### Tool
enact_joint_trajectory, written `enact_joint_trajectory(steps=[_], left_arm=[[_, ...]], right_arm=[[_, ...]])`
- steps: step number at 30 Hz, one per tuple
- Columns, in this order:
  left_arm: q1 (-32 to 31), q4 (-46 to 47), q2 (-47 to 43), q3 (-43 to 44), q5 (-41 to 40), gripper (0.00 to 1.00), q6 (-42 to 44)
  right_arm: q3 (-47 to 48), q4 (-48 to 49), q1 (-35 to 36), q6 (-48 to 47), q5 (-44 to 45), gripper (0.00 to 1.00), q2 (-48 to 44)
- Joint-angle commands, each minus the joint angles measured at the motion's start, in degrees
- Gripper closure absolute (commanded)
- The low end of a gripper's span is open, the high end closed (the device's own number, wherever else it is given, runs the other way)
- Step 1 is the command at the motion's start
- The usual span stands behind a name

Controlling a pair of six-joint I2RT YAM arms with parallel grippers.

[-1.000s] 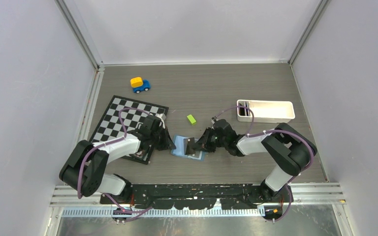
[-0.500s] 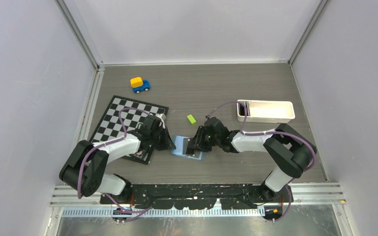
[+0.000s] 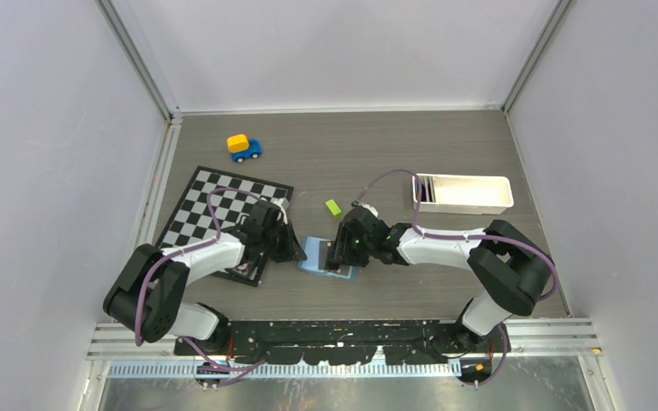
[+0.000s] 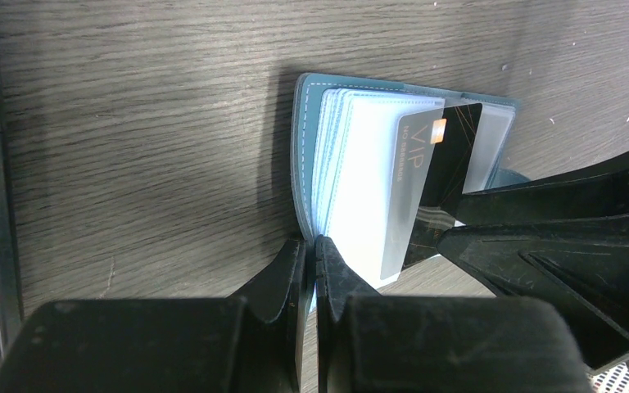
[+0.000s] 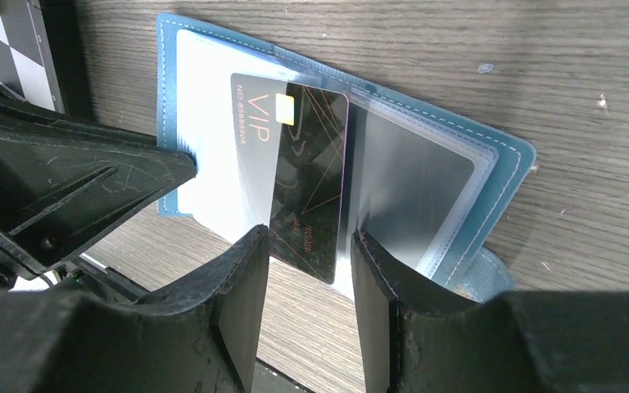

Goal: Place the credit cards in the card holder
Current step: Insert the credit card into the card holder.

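Black card (image 5: 307, 176) half in card holder (image 5: 426, 176), between spread right jaws; left jaws tight on holder.

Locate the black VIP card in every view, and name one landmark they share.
Top external: VIP card, dark sliver on the card holder, centre.
Left wrist: right of centre, slanting.
Right wrist: centre, lower end between the right hand's fingers.
Shared landmark: the blue card holder.

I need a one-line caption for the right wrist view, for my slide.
Open right pincer straddles a black VIP card partly inside the blue card holder.
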Motion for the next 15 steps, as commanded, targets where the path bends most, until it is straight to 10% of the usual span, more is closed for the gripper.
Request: enact_joint_trajectory(steps=[1,15], left_arm=[[0.07,-0.46,0.00,-0.15,0.90,1.00,1.17],[0.07,1.89,-0.70,-0.84,3.48,1.00,0.99]], right_arm=[[2.32,-5.03,1.01,-2.63,3.17,0.53,0.85],[10.24,-5.17,4.13,-3.46,-0.61,0.53,5.97]])
